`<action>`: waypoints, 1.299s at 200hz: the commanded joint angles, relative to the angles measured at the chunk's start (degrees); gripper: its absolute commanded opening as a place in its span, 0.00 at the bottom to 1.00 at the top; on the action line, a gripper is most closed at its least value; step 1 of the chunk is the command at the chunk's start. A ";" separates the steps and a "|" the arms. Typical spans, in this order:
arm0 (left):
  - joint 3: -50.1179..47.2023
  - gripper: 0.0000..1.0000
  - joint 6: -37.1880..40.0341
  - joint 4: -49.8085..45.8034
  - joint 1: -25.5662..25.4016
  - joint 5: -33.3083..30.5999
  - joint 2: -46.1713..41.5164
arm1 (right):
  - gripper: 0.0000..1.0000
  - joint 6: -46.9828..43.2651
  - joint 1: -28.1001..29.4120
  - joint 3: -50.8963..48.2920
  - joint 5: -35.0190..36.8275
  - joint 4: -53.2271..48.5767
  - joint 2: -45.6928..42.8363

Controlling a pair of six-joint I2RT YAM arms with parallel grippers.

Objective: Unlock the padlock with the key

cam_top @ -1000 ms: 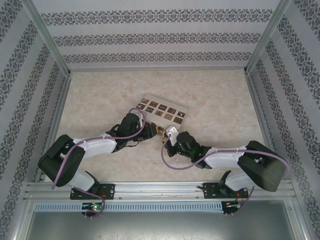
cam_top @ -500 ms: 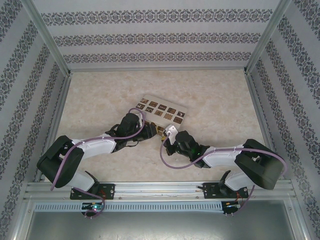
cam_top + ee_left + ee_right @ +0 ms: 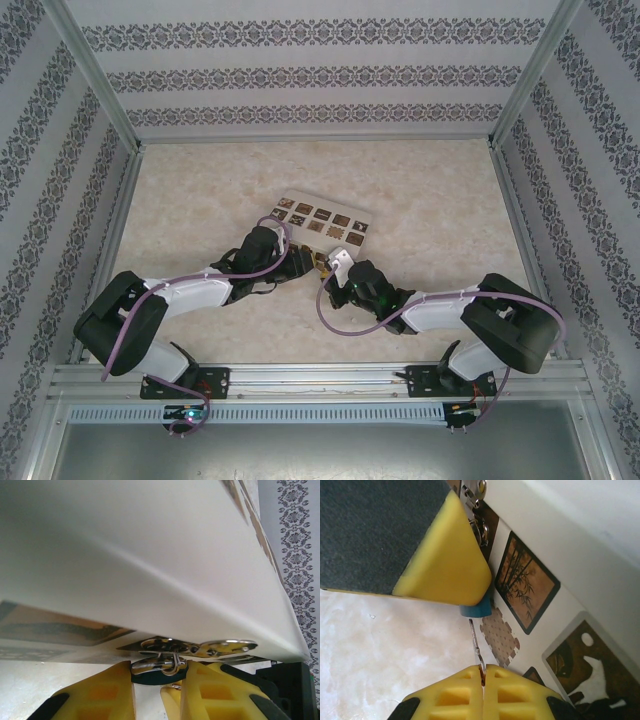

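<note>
Item 1, left arm: reaches in from the left of the desk [image 3: 430, 200] toward the near edge of the cream box [image 3: 335, 218]. Its left fingers [image 3: 112, 692] are closed to a narrow gap and clamp the padlock [image 3: 476, 610] by its blue body. The silvery shackle [image 3: 155, 665] rises between them and passes through the metal hasp [image 3: 210, 647] on the box edge. Item 2, padlock: hangs at the box's near edge, between the two arms. In the right wrist view the bottom of the blue body pokes out just below the left arm's yellow pad. Its end face points toward the right arm. Item 3, key [image 3: 476, 650]: a thin dark blade, its long axis running from the right arm straight toward that blue end face, leaning slightly off true. The tip lies just beside the body. Whether it has touched or entered the keyhole cannot be told, and the keyhole itself is not visible. Item 4, right arm: comes in from the right, and its right fingers [image 3: 455, 697] are pressed fully together on the key's head. Assessment: the right arm is the working arm and the padlock lies directly ahead of its grip. The next move likely depends on bringing the blade into line with the body's axis, then pushing in and turning.
</note>
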 commanded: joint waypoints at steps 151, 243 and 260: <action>1.89 0.22 -0.75 2.06 -1.20 1.50 -1.65 | 0.00 4.14 -2.24 0.26 -1.65 5.52 1.88; 1.36 0.22 -1.39 3.03 -1.17 1.52 -1.80 | 0.00 5.16 -3.15 -2.22 -3.11 9.79 1.58; 1.32 0.22 -1.56 3.20 -1.17 1.65 -1.91 | 0.00 5.46 -3.10 -2.56 -3.08 10.41 1.68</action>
